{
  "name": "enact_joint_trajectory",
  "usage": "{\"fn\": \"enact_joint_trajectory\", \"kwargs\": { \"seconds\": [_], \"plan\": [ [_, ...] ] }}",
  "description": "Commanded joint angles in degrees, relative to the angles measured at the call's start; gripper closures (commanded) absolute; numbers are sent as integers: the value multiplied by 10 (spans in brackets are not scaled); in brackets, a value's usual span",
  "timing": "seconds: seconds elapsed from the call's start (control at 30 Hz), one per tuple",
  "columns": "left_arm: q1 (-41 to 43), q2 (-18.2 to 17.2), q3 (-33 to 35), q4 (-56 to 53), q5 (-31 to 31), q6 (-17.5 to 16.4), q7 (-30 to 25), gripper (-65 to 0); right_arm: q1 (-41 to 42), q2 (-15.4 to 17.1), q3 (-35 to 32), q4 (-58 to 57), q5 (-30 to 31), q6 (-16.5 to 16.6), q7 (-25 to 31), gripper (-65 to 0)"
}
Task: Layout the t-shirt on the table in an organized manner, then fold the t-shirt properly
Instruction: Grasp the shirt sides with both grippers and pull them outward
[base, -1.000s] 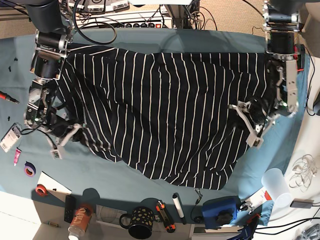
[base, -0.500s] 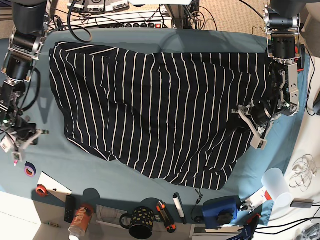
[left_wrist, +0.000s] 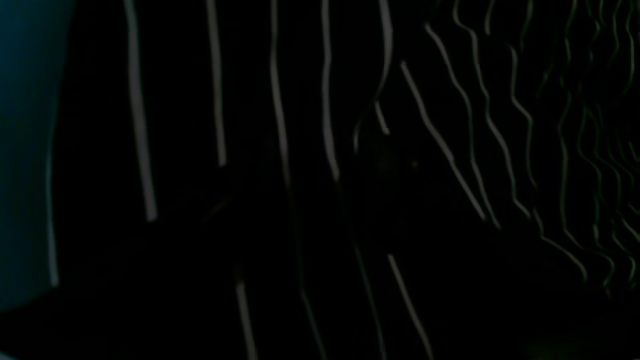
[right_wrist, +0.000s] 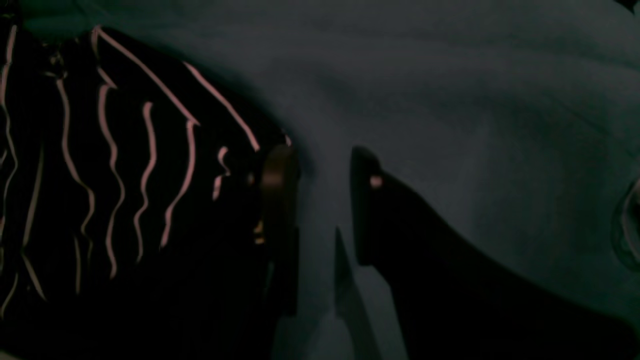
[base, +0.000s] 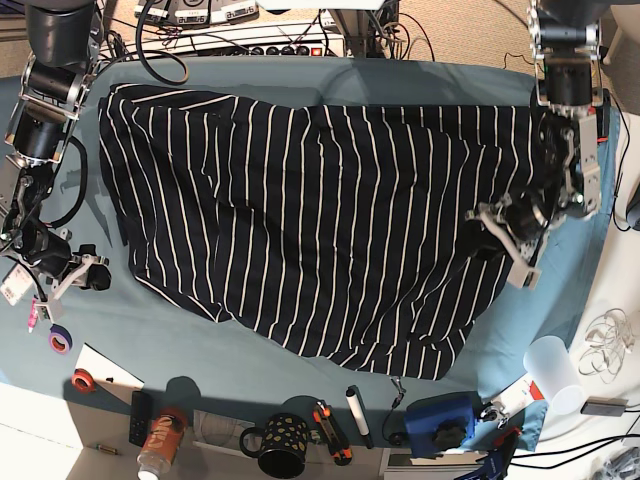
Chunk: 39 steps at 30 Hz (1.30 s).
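Observation:
The t-shirt (base: 320, 220), dark with thin white stripes, lies spread across the teal table (base: 150, 320), its lower hem slanting towards the front right. On the bare cloth left of the shirt, my right gripper (base: 72, 272) stands apart from the fabric. The right wrist view shows that gripper (right_wrist: 320, 170) open, table cloth showing in the gap and the t-shirt (right_wrist: 125, 175) just beside its left finger (right_wrist: 277, 180). My left gripper (base: 503, 244) rests on the shirt's right side with its fingers partly open. Striped t-shirt fabric (left_wrist: 320, 150) fills the dark left wrist view, where no fingers show.
Along the front edge stand an orange can (base: 158, 440), a dark mug (base: 280, 445), a marker (base: 357, 415) and a blue device (base: 440, 420). A plastic cup (base: 553, 368) is at the front right. Tape rolls (base: 60, 340) lie at the left edge. Cables and a power strip (base: 260, 40) run behind.
My right gripper came away from the shirt's lower left edge, moved left off the fabric and opened. The shirt's left side now lies flat. The left gripper barely shifted.

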Motion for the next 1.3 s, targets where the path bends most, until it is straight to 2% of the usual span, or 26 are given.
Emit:
{"fn": "enact_joint_trajectory", "kwargs": {
  "seconds": [0.0, 0.17, 0.33, 0.47, 0.57, 0.63, 0.7, 0.83, 0.93, 1.13, 1.27],
  "plan": [
    [39, -2, 5, -16, 82, 22, 123, -276, 16, -2, 3, 9, -7, 1, 11, -189],
    [71, -2, -38, -15, 63, 20, 127, -269, 12, -56, 3, 9, -54, 1, 22, -189],
    [84, -2, -126, -14, -6, -44, 152, -264, 12, -94, 3, 9, -108, -25, 37, -188],
    [84, -2, -188, -14, -80, -81, 180, -263, 13, -99, 3, -18, -126, -38, 36, -188],
    [81, -2, -206, -14, -105, -95, 197, -244, 11, -100, 3, -44, -126, -38, 26, -180],
    [81, -1, -204, -14, -112, -100, 203, -229, 7, -99, 3, -48, -126, -39, 10, -100],
    [81, 0, -200, -14, -114, -100, 203, -229, 6, -98, 3, -48, -127, -39, 5, -5],
    [81, 0, -199, -14, -118, -100, 202, -229, 8, -85, 3, -46, -144, -81, 39, 0],
    [81, 0, -199, -13, -158, -100, 203, -229, 8, -62, 4, -46, -150, -113, 86, 0],
    [66, 0, -199, -6, -178, -102, 205, -229, 11, -9, 4, -46, -150, -119, 96, 0],
    [50, 0, -199, -6, -181, -122, 226, -229, 11, 15, 4, -46, -150, -120, 99, 0]
  ]
}}
